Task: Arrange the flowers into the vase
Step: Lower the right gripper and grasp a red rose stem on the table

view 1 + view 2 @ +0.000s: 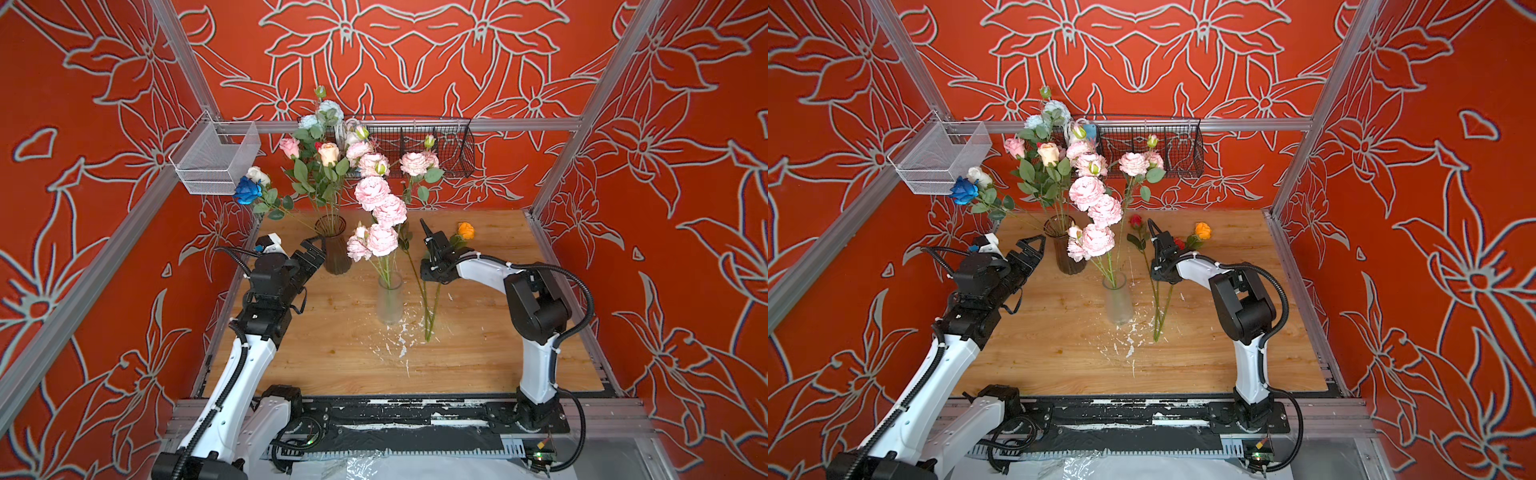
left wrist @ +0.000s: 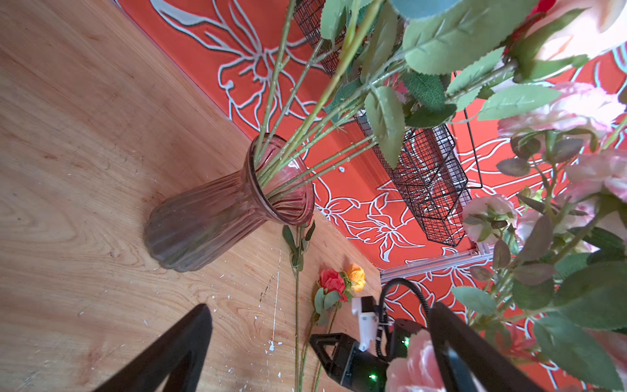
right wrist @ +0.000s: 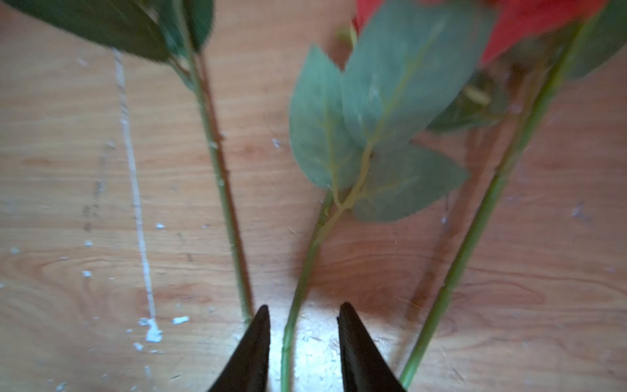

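Right claw point(image 3: 303, 310) half-open, straddling one loose flower stem point(image 3: 298, 298) lying flat on the tabletop point(image 3: 68, 203) near its middle, not pinching yet, left claw point(image 2: 320, 307) spread wide, empty, beside the flower-filled ribbed vase point(image 2: 217, 217), red head point(image 3: 529, 20) blurred, cropped.

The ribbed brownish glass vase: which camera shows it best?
The left wrist view: the ribbed brownish glass vase fills the middle, with its ribs and flared rim sharp. In both top views the vase is small and far off. The right wrist view does not show it.
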### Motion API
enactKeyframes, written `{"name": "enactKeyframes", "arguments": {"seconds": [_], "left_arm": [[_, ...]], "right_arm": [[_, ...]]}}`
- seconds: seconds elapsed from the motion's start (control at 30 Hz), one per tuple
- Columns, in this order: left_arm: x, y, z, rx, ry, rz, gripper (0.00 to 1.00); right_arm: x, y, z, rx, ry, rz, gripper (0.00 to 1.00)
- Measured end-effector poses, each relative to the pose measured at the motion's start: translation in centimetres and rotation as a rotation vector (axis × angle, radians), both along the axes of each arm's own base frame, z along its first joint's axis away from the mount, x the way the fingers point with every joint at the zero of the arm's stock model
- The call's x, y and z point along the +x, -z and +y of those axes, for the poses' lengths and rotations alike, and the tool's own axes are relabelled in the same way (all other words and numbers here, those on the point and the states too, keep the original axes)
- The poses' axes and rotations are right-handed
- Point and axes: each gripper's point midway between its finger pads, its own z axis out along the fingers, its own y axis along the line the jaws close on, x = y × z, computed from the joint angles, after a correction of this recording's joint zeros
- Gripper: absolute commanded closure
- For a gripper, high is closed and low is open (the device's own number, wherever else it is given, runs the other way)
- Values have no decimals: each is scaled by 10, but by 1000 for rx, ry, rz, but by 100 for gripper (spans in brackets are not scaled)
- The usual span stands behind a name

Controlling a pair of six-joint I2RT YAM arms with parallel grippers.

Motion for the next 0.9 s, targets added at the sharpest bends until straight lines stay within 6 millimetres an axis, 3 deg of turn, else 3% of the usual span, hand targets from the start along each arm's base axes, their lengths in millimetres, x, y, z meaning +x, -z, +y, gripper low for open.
{"name": "enactKeyframes", "arguments": {"seconds": [0.13, 0.3, 0.53, 0.63, 0.9], "left_arm": [[0, 0, -1, -1, 5, 0, 1], [0, 0, -1, -2, 6, 0, 1], [0, 0, -1, -2, 6, 0, 0], [0, 0, -1, -3, 6, 0, 0], [-1, -1, 0, -6, 6, -4, 0]], "right_arm": [[-2, 6, 1, -3, 4, 15, 77], [-3, 8, -1, -6, 15, 18, 97], [-14, 4, -7, 5, 24, 2, 100], [-19, -8, -9, 26, 31, -20, 100], [-19, -64, -7, 114, 30, -160, 100]]}}
